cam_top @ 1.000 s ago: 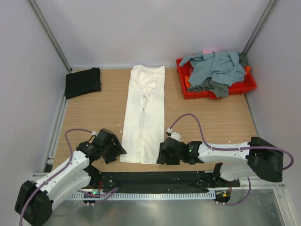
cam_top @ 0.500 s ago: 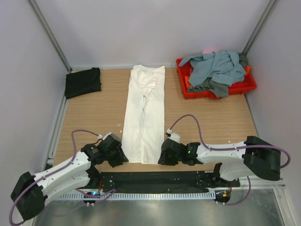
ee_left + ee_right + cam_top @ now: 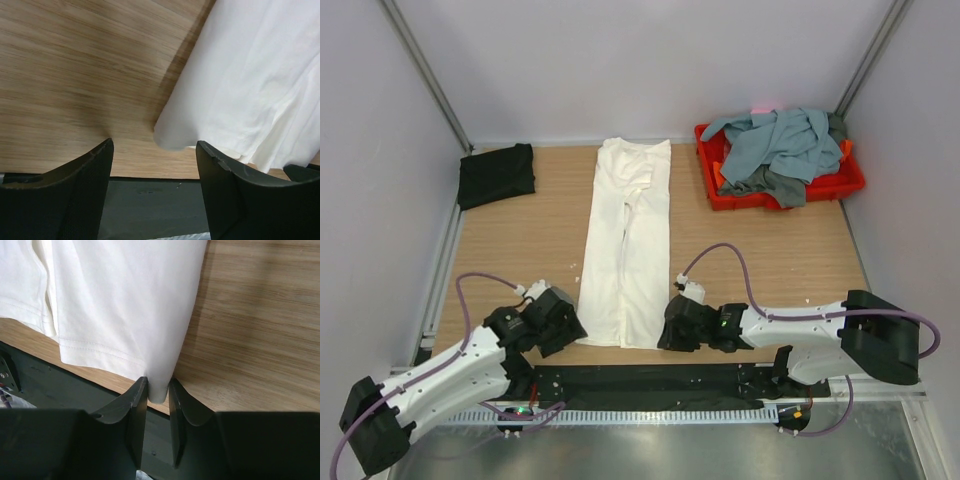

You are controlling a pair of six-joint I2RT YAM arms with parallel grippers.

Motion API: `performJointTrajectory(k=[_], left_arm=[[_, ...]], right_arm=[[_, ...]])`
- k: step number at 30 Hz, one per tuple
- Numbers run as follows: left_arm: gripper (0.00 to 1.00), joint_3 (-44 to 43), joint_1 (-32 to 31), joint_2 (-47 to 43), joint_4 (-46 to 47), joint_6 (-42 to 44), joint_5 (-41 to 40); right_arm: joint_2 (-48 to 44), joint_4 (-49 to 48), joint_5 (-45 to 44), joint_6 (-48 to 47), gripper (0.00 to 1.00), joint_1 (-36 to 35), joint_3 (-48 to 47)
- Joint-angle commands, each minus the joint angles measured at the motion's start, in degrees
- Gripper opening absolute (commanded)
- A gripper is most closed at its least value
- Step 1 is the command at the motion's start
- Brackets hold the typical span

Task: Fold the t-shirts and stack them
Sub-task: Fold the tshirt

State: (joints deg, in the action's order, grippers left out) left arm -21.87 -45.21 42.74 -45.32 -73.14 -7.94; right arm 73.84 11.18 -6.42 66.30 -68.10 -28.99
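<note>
The white t-shirt (image 3: 627, 240) lies folded into a long strip down the middle of the table. My right gripper (image 3: 666, 335) is part open around its near right corner (image 3: 160, 385). My left gripper (image 3: 572, 332) is open at the shirt's near left corner (image 3: 172, 135), which sits just ahead of the gap between the fingers, untouched. A folded black t-shirt (image 3: 496, 175) lies at the far left. Grey-blue (image 3: 775, 140) and dark grey (image 3: 782, 187) shirts are heaped in the red tray (image 3: 840, 184).
The red tray stands at the far right corner. A black strip (image 3: 650, 385) runs along the table's near edge under both arms. Grey walls and metal rails bound the table on the left, back and right.
My left gripper has shifted only slightly at the shirt's near left corner. My right gripper has stayed at the near right corner.
</note>
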Motion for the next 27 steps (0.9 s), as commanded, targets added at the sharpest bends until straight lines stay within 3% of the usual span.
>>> performJointTrajectory(k=[1, 11, 14, 17, 18, 21, 22, 27], left_arm=[[0.68, -0.8, -0.2, -2.7, -4.4, -1.1, -6.2], [0.58, 1.7, -0.1, 2.5, 4.5, -0.5, -5.2], [0.50, 1.7, -0.2, 3.8, 5.3, -0.4, -4.5], [0.32, 1.9, -0.1, 3.7, 5.4, -0.4, -4.3], [0.20, 2.1, -0.2, 3.3, 5.5, -0.4, -4.2], [0.00, 2.5, -0.1, 2.1, 5.5, -0.2, -3.5], [0.00, 2.6, -0.4, 1.4, 5.4, -0.1, -2.9], [0.00, 3.9, -3.5, -1.2, 5.2, -2.7, -1.4]], right_arm=[[-0.3, 1.0, -2.6, 0.0, 0.30, -0.3, 0.8], [0.0, 0.7, -2.3, -0.4, 0.30, -0.3, 1.2], [-0.1, 0.5, -2.4, -0.2, 0.30, -0.3, 1.7], [-0.4, 0.0, -2.3, 0.1, 0.28, -0.3, 2.4], [-0.4, -0.4, -2.3, 0.0, 0.23, -0.3, 2.6], [-0.3, -1.2, -2.1, 0.1, 0.08, -0.3, 3.3], [-0.3, -1.3, -2.0, 0.0, 0.01, -0.3, 3.4], [-2.4, 1.0, -1.6, -0.1, 0.01, -0.3, 3.5]])
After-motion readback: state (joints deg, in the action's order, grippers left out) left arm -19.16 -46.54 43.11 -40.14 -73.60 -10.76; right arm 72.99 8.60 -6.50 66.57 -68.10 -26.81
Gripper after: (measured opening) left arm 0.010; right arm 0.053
